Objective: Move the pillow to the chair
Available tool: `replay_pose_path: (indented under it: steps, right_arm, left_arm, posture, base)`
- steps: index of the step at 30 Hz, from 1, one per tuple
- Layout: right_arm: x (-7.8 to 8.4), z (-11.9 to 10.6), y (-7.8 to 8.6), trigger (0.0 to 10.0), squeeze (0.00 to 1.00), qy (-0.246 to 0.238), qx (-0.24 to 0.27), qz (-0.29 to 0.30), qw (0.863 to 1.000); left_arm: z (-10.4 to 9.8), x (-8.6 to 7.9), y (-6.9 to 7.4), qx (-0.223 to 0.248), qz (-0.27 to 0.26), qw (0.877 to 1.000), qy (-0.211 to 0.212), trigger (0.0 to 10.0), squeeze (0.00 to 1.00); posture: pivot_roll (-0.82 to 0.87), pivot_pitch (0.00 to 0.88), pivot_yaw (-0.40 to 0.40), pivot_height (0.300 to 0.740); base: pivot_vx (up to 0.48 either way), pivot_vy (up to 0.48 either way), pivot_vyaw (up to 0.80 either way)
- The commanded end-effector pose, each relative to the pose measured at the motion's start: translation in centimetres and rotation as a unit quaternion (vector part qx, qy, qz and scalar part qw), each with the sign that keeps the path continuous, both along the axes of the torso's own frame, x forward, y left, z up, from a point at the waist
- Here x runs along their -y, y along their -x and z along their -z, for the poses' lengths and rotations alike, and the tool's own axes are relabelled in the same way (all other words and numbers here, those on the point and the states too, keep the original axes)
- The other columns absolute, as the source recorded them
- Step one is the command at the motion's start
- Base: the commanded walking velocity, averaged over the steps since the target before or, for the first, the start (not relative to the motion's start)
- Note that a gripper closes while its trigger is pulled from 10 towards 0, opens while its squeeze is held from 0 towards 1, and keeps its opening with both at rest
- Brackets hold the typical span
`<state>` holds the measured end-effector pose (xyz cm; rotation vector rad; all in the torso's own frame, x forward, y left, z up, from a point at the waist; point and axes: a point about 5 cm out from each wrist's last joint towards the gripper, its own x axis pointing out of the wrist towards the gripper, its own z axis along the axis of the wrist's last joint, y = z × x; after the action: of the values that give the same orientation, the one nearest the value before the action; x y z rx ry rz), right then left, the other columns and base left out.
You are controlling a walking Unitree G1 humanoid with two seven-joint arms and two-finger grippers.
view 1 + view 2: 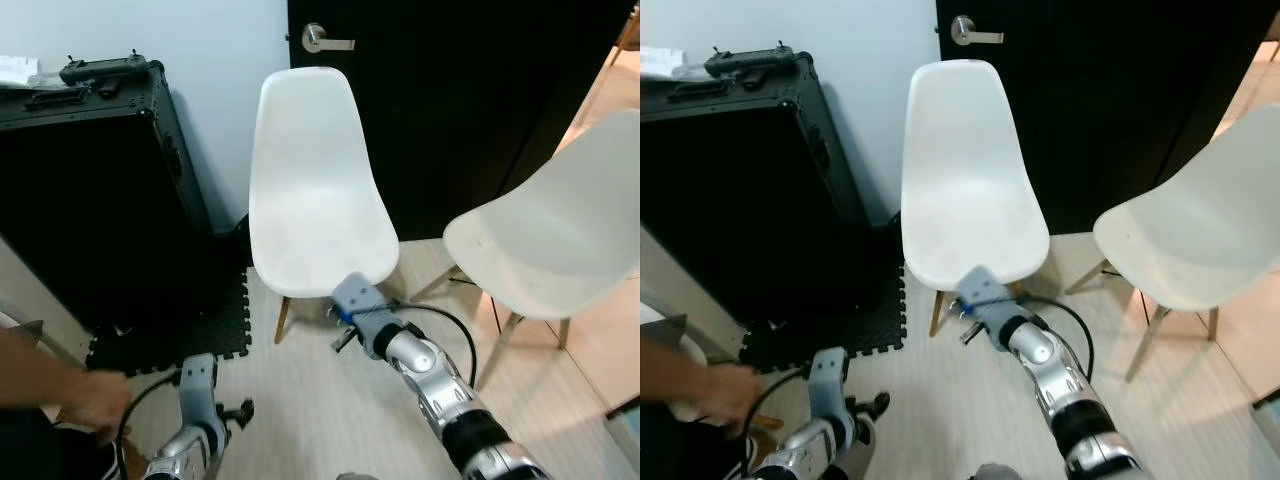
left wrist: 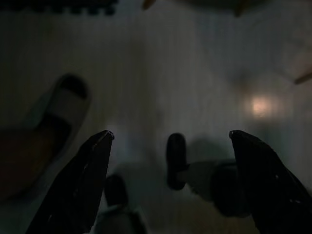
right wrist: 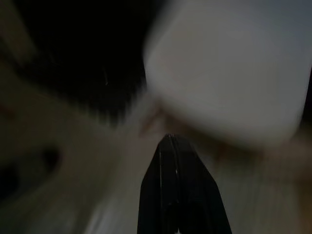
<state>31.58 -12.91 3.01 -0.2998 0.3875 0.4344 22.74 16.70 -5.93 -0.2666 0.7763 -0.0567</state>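
Left eye view: chair (image 1: 318, 190) stands empty; I see no pillow. My right claw (image 3: 178, 161) is closed on nothing near its seat edge; left claw (image 2: 170, 141) gapes over the floor. Swinging blind, I might knock the chair.

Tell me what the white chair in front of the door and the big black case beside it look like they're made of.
White chair: looks like moulded plastic, with a smooth one-piece shell and a soft sheen; its legs look wooden, tan and tapered. Black case: probably laminate panels with metal edging, judging by the flat dark faces and trimmed rims, though it is hard to be sure.
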Motion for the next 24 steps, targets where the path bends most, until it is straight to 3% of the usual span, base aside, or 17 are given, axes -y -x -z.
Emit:
replay_pose_path:
  steps: [1, 4, 7, 10, 11, 13, 15, 18, 20, 24]
  right_arm:
    - [1.2, 3.6, 2.3, 10.0, 0.0, -0.015, -0.105, 0.061, 0.992]
    - [1.4, 4.8, 3.3, 10.0, 0.0, -0.029, -0.147, 0.09, 0.985]
    - [-0.2, 7.6, 6.5, 10.0, 0.0, 0.004, -0.234, 0.046, 0.971]
    - [-1.0, 8.1, 7.3, 10.0, 0.0, 0.025, -0.25, 0.014, 0.968]
    - [-1.4, 8.4, 7.7, 10.0, 0.0, 0.041, -0.256, -0.002, 0.966]
    - [-2.2, 8.5, 7.8, 10.0, 0.0, 0.042, -0.26, -0.007, 0.965]
    - [-2.4, 8.4, 7.7, 10.0, 0.0, 0.023, -0.267, 0.008, 0.963]
    - [-2.0, 8.6, 7.9, 10.0, 0.0, 0.007, -0.279, 0.041, 0.959]
    - [-1.1, 9.2, 8.6, 10.0, 0.0, 0.041, -0.283, 0.039, 0.957]
    - [-0.1, 9.6, 9.3, 10.0, 0.0, 0.053, -0.298, 0.044, 0.952]
  left_arm:
    - [0.6, -0.8, 1.1, -0.019, 0.002, 1.0, -0.014, 10.0, 0.0]
    - [0.8, -1.0, 1.5, -0.024, 0.006, 1.0, -0.016, 10.0, 0.0]
    - [1.1, -2.5, 2.3, -0.036, -0.013, 0.998, -0.044, 10.0, 0.0]
    - [1.1, -3.2, 2.4, -0.037, -0.039, 0.997, -0.048, 10.0, 0.0]
    - [1.1, -3.7, 2.5, -0.036, -0.078, 0.995, -0.045, 10.0, 0.0]
    - [1.2, -4.0, 2.8, -0.031, -0.127, 0.991, -0.036, 10.0, 0.0]
    - [1.4, -3.9, 3.2, -0.033, -0.13, 0.99, -0.04, 10.0, 0.0]
    - [1.7, -4.1, 3.9, -0.038, -0.14, 0.988, -0.046, 10.0, 0.0]
    - [2.1, -4.4, 4.9, -0.049, -0.153, 0.986, -0.047, 10.0, 0.0]
    - [3.0, -4.3, 6.8, -0.079, -0.162, 0.983, -0.046, 10.0, 0.0]
  posture:
    - [-0.12, 0.0, 0.016, 0.71]
    - [-0.1, 0.0, 0.001, 0.71]
    - [-0.01, 0.0, -0.078, 0.71]
    - [0.0, 0.0, -0.101, 0.71]
    - [0.01, 0.0, -0.12, 0.71]
    - [0.07, 0.0, -0.154, 0.71]
    - [0.12, 0.0, -0.178, 0.71]
    - [0.15, 0.0, -0.197, 0.71]
    - [0.16, 0.0, -0.199, 0.71]
    - [0.13, 0.0, -0.179, 0.71]
  base:
    - [0.0, 0.0, 0.0]
    - [0.0, 0.0, 0.0]
    - [0.0, 0.0, 0.0]
    - [0.0, 0.0, 0.0]
    - [0.0, 0.0, 0.0]
    - [0.0, 0.0, 0.0]
    - [0.0, 0.0, 0.0]
    - [0.0, 0.0, 0.0]
    - [0.0, 0.0, 0.0]
    - [0.0, 0.0, 0.0]
